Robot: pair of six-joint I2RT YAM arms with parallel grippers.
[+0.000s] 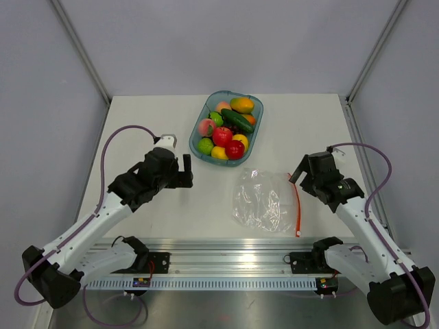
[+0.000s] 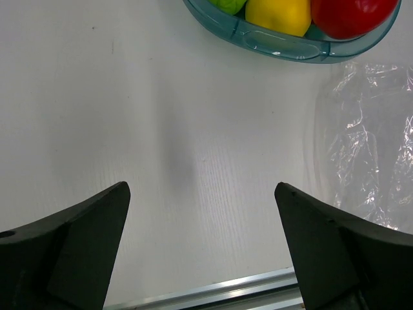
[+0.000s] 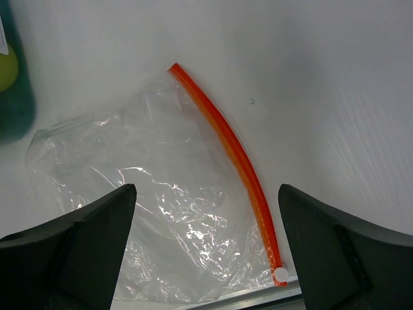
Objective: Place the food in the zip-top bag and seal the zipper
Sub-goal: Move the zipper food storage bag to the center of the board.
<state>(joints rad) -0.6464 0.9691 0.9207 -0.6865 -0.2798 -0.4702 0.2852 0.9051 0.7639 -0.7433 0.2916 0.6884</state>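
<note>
The food lies in a translucent blue oval tray: red apples, a yellow lemon, a green lime, a dark cucumber and a peach. The clear zip-top bag lies flat in front of the tray, its red-orange zipper along its right edge. The bag and zipper show in the right wrist view, with a white slider at the near end. My left gripper is open and empty, left of the tray. My right gripper is open and empty above the bag's right side.
Orange-green mangoes also lie in the tray. A metal rail runs along the table's near edge. The left wrist view shows the tray's rim, a lemon, an apple and the bag's edge.
</note>
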